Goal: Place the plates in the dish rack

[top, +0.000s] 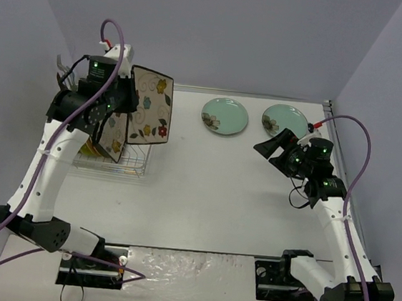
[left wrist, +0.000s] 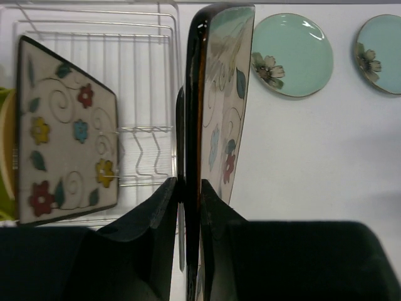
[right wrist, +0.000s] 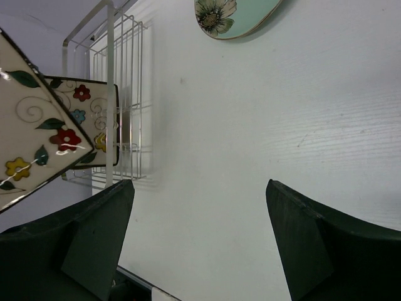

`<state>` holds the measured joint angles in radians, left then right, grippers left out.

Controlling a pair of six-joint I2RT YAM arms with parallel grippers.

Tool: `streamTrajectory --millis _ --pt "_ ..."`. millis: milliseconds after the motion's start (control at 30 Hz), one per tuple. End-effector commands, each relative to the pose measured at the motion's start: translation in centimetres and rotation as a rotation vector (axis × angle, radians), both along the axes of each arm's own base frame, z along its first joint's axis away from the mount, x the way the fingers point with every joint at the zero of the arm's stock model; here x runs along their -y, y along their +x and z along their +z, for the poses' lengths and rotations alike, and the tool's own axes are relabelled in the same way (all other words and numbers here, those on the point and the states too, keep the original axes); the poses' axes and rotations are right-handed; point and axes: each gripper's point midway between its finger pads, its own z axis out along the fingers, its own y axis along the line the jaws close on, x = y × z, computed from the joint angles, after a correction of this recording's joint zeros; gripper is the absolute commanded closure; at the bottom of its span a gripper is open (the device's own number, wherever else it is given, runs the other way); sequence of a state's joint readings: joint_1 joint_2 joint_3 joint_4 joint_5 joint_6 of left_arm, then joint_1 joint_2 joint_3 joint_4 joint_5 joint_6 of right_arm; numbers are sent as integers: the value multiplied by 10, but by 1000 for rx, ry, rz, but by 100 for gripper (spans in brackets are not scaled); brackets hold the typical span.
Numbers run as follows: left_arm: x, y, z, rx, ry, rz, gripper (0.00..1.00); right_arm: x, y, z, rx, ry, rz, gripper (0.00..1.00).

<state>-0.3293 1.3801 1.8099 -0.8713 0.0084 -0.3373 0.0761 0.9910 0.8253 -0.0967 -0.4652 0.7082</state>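
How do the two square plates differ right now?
The held plate is clamped on edge in the left end effector, in the air by the rack; the racked plate stands in the rack, free of any end effector. In the left wrist view the held plate shows its edge, the racked plate its face. Both are square, dark-rimmed, cream with flowers.

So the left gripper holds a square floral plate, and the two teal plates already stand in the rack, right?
No: the teal plates lie flat on the table, outside the rack, as the top view shows. The left gripper does hold the square plate.
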Motion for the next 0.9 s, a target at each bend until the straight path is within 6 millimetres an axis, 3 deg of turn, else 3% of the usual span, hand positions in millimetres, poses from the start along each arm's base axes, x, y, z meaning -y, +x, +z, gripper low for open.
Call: streamTrajectory --millis 0,300,533,867 --pt "-31 0 92 277 114 27 100 -1 11 24 78 1 20 17" --pt "-80 30 80 165 395 100 100 2 9 15 61 -8 14 17" --pt "-107 46 66 108 449 152 100 5 13 8 41 -14 9 17" --pt "-116 62 28 -6 445 147 100 10 19 -6 6 -32 6 17"
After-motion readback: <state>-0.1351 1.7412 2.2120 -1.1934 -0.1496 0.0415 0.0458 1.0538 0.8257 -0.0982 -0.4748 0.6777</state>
